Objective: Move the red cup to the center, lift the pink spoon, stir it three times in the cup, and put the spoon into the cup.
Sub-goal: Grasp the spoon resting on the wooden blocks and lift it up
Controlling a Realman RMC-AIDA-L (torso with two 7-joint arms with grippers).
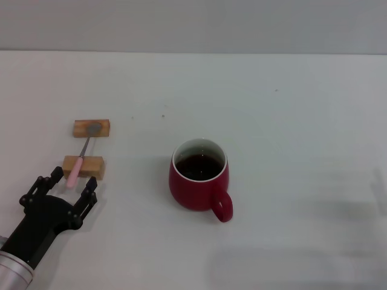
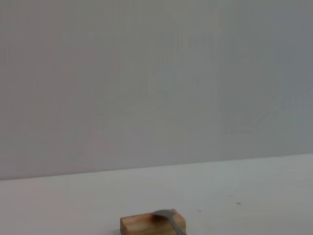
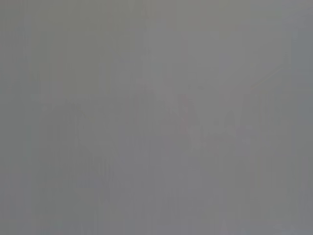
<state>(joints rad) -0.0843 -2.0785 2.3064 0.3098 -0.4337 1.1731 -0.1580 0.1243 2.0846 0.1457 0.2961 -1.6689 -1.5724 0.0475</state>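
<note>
The red cup (image 1: pixel 199 182) stands near the middle of the white table, upright, dark liquid inside, its handle toward the near right. The pink spoon (image 1: pixel 80 158) lies across two tan wooden blocks at the left, pink handle on the near block (image 1: pixel 84 165), grey bowl on the far block (image 1: pixel 92 127). My left gripper (image 1: pixel 73 185) is open just short of the near block, its fingers on either side of the handle's end. In the left wrist view the far block (image 2: pixel 153 223) and the spoon's bowl (image 2: pixel 168 217) show. My right gripper is out of view.
The white table (image 1: pixel 290 121) runs back to a grey wall. The right wrist view shows only plain grey.
</note>
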